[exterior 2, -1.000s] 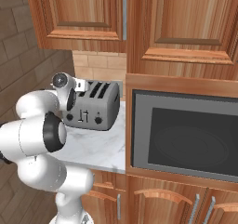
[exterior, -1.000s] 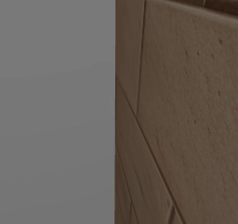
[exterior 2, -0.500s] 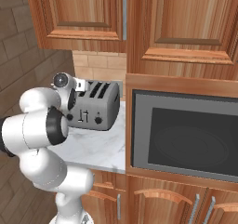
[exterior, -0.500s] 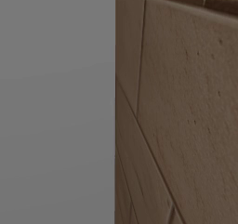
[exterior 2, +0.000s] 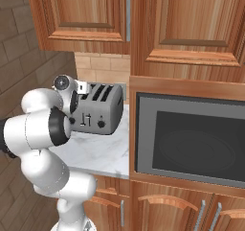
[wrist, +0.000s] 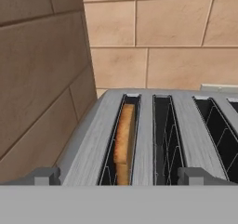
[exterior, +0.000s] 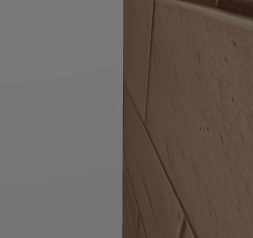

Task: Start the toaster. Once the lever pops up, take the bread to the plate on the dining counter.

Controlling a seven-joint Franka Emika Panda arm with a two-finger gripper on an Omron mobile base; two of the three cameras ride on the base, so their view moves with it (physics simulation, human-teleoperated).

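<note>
toaster (wrist: 153, 139): on the marble counter (exterior 2: 103, 151), left of the microwave (exterior 2: 191, 139)
bread (wrist: 123, 141): upright in the leftmost slot
gripper (wrist: 121, 176): fingers spread wide over the toaster, holding nothing

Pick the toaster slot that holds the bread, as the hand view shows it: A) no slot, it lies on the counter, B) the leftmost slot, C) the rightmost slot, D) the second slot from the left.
B: in the hand view the bread stands on edge in the leftmost slot of the toaster, and the slots beside it show bare wire guides.
</note>
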